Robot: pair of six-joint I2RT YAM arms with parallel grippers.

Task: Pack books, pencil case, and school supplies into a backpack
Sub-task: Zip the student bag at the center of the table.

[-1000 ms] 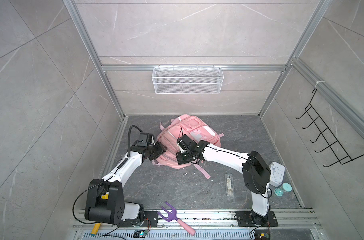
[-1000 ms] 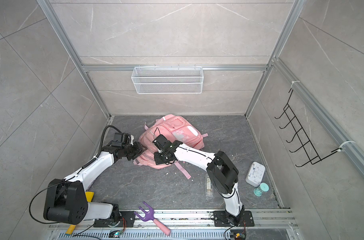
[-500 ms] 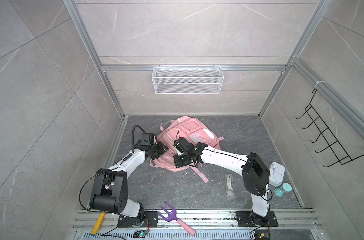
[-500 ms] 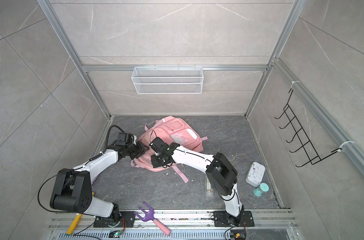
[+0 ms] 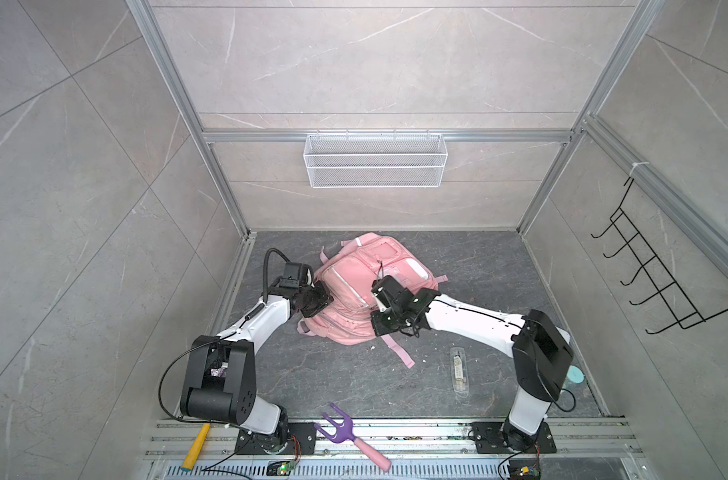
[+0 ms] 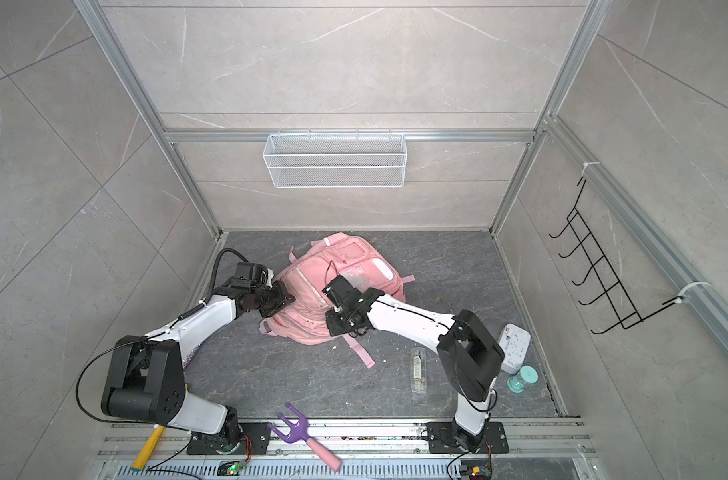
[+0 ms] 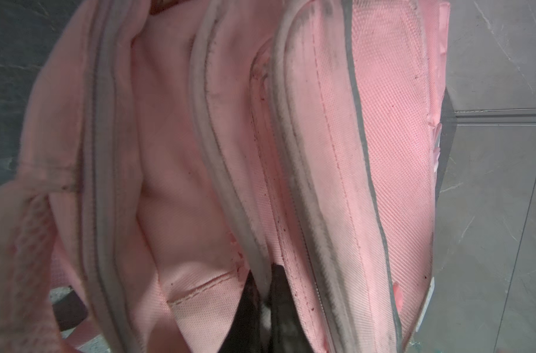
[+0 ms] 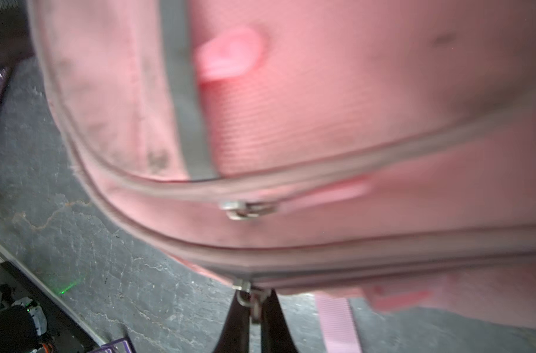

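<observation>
Now the backpack (image 5: 341,324) is pinched at its side by the left gripper (image 7: 264,275), at its near-edge zip pull (image 8: 255,308) by the right gripper (image 8: 254,296).

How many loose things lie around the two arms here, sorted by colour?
Pink backpack: 1
Clear packet: 1
Purple fork with pink handle: 1
White boxy device: 1
Small teal jar: 1
Yellow-handled tool: 1
Purple glittery item: 1
Total: 7

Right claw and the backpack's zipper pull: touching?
Touching. Right wrist view shows the right claw shut on the metal zipper pull at the backpack edge.
</observation>
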